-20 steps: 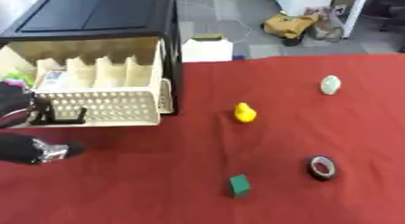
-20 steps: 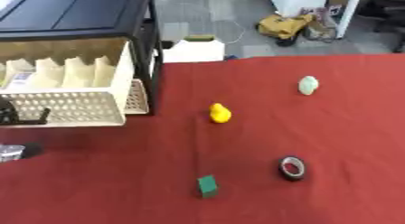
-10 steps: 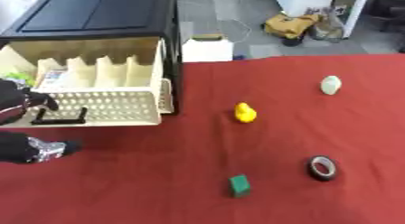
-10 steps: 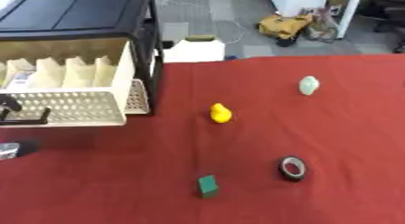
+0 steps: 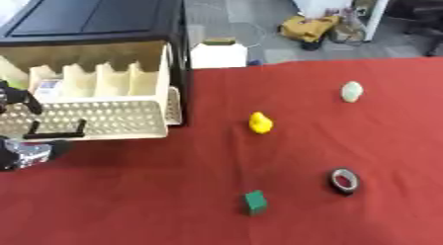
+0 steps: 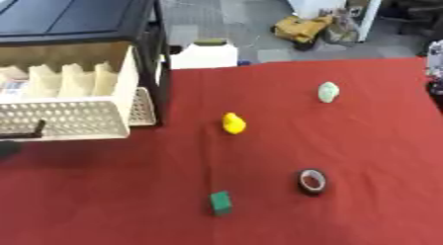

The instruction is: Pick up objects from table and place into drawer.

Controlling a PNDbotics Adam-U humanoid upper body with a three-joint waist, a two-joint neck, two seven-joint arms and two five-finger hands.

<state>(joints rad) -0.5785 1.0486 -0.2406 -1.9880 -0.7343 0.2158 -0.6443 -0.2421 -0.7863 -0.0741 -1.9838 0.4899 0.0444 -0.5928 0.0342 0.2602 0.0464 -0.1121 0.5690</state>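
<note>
Four small things lie on the red tablecloth: a yellow duck in the middle, a pale green egg-shaped thing at the back right, a black tape roll and a green block near the front. The cream drawer stands pulled out of the black cabinet at the left, with a white labelled box inside. My left hand is at the drawer's front left corner, mostly cut off by the view's edge. A sliver of my right hand shows at the right edge.
A black handle sticks out of the drawer's perforated front. Behind the table on the floor are a white box and a yellow bag. The cloth between the drawer and the duck is bare.
Almost nothing. My left hand stays at the drawer's front left corner, perhaps a little higher. The four small things have not moved.
</note>
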